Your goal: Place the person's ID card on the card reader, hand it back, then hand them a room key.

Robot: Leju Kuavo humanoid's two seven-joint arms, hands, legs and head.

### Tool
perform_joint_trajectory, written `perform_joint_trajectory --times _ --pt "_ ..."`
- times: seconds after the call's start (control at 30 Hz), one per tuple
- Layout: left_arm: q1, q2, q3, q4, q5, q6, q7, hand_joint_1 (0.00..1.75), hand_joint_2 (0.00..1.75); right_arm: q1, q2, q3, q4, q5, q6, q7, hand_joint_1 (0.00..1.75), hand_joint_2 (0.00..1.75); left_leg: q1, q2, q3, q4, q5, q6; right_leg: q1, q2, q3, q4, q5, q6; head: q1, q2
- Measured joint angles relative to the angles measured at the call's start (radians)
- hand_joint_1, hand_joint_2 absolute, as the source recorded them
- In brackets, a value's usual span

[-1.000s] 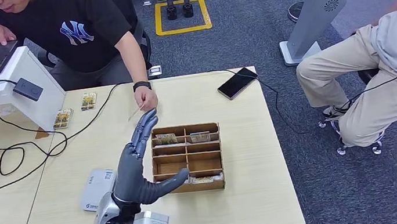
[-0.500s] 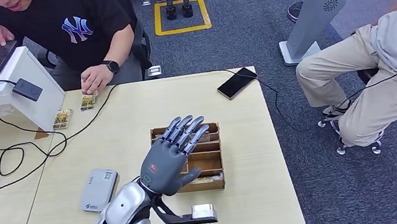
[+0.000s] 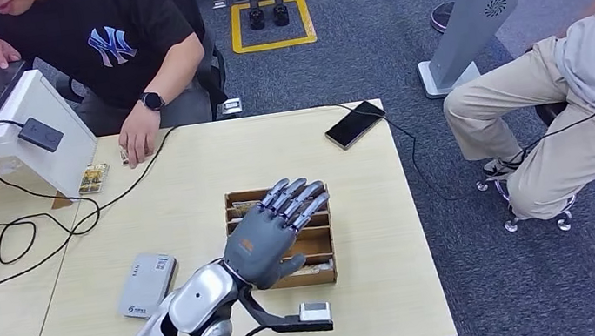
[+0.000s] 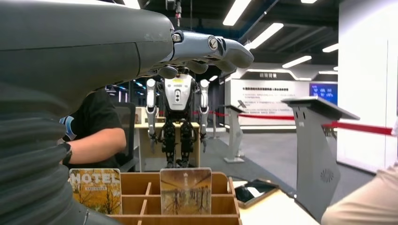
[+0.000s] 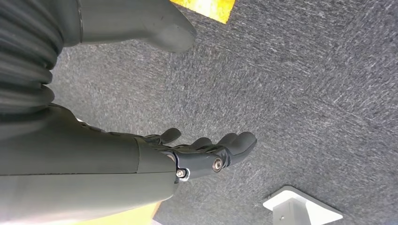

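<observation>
Grey, coarse-weave carpet floor; pale wood-laminate bench point(image 3: 190, 179), rectangular, matte, crossed by black cables. Near its middle sits a brown wooden tray point(image 3: 318, 242) split by thin dividers into small compartments; room key cards stand upright in the far row, one printed "HOTEL" point(image 4: 95, 189) with autumn trees, a second key card point(image 4: 186, 190) in the neighbouring slot. Left hand point(image 3: 273, 235), dark grey with a smooth moulded back, hovers over the tray with fingers straight and spread, thumb out, holding nothing. Right hand point(image 5: 206, 151) hangs over carpet, fingers extended and slightly apart, empty. White rounded-rectangle card reader point(image 3: 146, 284) lies flat on the near left of the bench, well apart from the tray. A person in a black T-shirt sits at the far edge; their hand point(image 3: 135, 144) rests on the benchtop over a small card, whether the ID card I cannot tell. Another small patterned card point(image 3: 93, 177) lies just left of it. A glossy black phone point(image 3: 355, 124) lies at the far right edge.
</observation>
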Motion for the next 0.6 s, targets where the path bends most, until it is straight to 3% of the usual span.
perform_joint_trajectory --times 0.6 --pt "-0.038 0.022 -0.025 0.054 0.016 -0.033 0.004 0.00 1.75 0.004 0.000 0.000 0.000 0.030 0.000 -0.007 0.00 1.75 0.000 0.000 0.000 0.000 0.000 0.000 0.000 0.000 0.000 0.000 0.000 0.000 0.000 0.000"
